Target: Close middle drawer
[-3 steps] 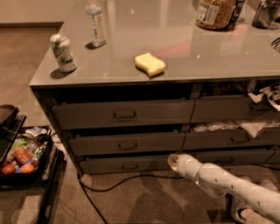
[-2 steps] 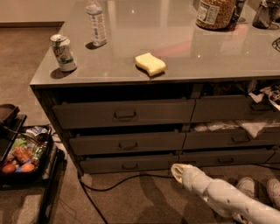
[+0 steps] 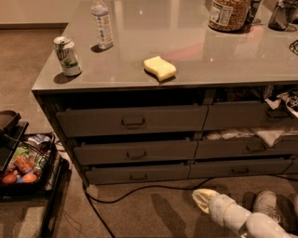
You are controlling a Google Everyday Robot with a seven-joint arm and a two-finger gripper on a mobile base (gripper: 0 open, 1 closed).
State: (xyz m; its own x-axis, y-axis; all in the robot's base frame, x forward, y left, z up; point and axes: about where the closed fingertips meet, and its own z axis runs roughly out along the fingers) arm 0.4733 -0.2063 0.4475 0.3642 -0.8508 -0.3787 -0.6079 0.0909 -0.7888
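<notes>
Middle drawer (image 3: 104, 153), wide, dark grey-brown, with a flat front of medium height and a small centred rectangular metal pull handle (image 3: 136, 155). It is second of three in the left stack, under the desk's front edge near the left front corner. It stands out a little, and a dark gap shows above its front.

Above it is the taller-fronted grey-brown top drawer (image 3: 88, 123). Below it is the slimmest-fronted grey-brown bottom drawer (image 3: 107, 175). Both are also slightly out.

Pale-tipped gripper (image 3: 201, 197) on a white rounded arm (image 3: 233, 214) hangs low over the brown carpet (image 3: 139, 218). It is out from the desk's front edge, right of the left stack and below the bottom drawers, well apart from the middle drawer. Open or closed: cannot tell.

A thin black cable (image 3: 139, 189) lies on the carpet along the front edge, running from below the left front corner. A white shoe (image 3: 267, 203) sits just right of the arm.

The right stack of grey-brown drawers (image 3: 233, 116) is partly out, with pale crumpled paper (image 3: 272, 135) showing.

On the glossy grey desk top (image 3: 223, 60):
- A green-and-white drinks can (image 3: 67, 56) stands by the left front corner.
- A clear plastic bottle (image 3: 102, 24) stands behind it, near the left edge.
- A yellow sponge (image 3: 159, 68) lies near the middle of the front edge.
- A clear jar of brown contents (image 3: 228, 14) stands towards the back edge, right of centre.

A black tray of coloured packets (image 3: 21, 168) sits on a low black-edged stand off the desk's left edge.
</notes>
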